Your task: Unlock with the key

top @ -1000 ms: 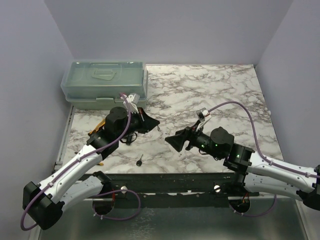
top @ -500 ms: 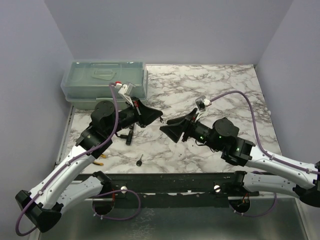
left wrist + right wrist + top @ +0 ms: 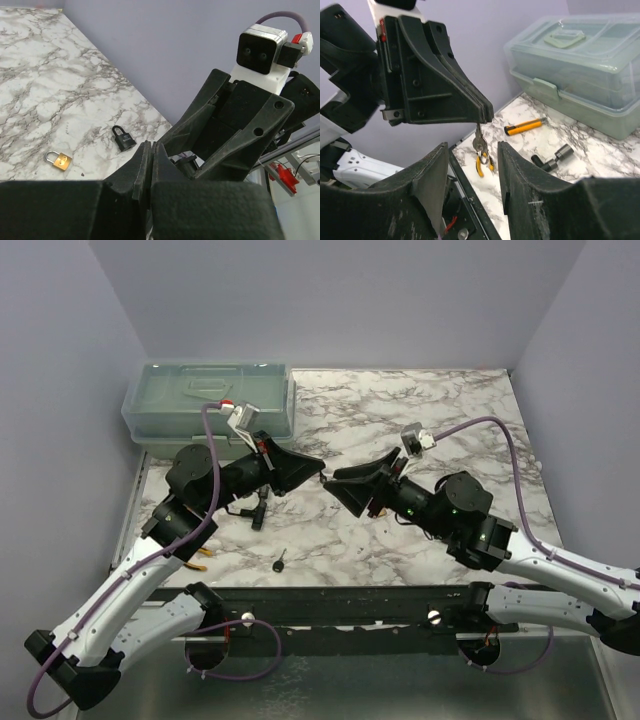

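Another key, black-headed: lying loose on marble worktop point(image 3: 450, 420), near front edge.
Behind, raised: left gripper point(image 3: 320, 473), jaws clenched on small silvery dangling key point(image 3: 479, 141); right gripper point(image 3: 338, 488), jaws released, facing it closely. Farthest: green toolbox point(image 3: 210, 405).

Both arms are raised over the marble table point(image 3: 430, 410), tips nearly meeting mid-table. The left gripper point(image 3: 318, 473) has its fingers pressed together, while the right gripper point(image 3: 344, 492) has its fingers spread. The key point(image 3: 281, 561) is held in the left gripper's fingertips, close to the right gripper. A black T-shaped piece point(image 3: 259, 510) sits under the left arm, with yellow-handled pliers point(image 3: 199, 556) partly hidden. There is 1 translucent green toolbox point(image 3: 210, 405), lid closed, at back left.
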Available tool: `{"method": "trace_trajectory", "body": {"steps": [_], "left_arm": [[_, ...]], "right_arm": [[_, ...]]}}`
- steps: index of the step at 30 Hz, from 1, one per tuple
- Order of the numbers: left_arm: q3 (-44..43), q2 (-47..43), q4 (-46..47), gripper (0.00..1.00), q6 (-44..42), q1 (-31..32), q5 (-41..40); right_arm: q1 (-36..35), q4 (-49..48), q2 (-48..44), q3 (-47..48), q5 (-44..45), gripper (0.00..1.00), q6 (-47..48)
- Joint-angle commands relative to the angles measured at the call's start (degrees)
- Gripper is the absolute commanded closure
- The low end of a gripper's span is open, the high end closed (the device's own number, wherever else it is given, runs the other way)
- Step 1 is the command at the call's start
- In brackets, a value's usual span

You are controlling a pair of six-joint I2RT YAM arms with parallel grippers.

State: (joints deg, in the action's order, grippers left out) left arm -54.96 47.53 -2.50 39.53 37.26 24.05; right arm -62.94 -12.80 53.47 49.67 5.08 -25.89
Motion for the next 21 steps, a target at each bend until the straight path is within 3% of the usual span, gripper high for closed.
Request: {"method": "trace_trajectory", "body": {"steps": [1, 7, 11, 14, 21], "left_arm": [[-0.8, -1.2, 3.9, 1.0, 1.8, 0.1, 2.1], [-0.5, -2.5, 5.9, 1.0, 2.2, 0.0, 2.9], [-0.5, -3.3, 7.0, 1.0, 2.5, 0.0, 3.6], [-0.5, -3.7, 7.3, 1.0, 2.6, 0.0, 3.5], [0.2, -4.0, 8.1, 1.0, 2.9, 0.0, 2.4]], "right_arm": [[0.3, -2.9, 0.6, 2.6, -2.6, 0.53, 2.0], [2.8, -5.4, 1.0, 2.3, -10.6, 0.56, -0.6], [13.7, -7.5, 1.7, 2.3, -25.3, 0.57, -9.2], [22.3, -15.0, 1.6, -0.9, -36.0, 0.58, -17.3], [23.3, -19.3, 4.8, -0.1, -45.2, 0.58, -19.4]]}}
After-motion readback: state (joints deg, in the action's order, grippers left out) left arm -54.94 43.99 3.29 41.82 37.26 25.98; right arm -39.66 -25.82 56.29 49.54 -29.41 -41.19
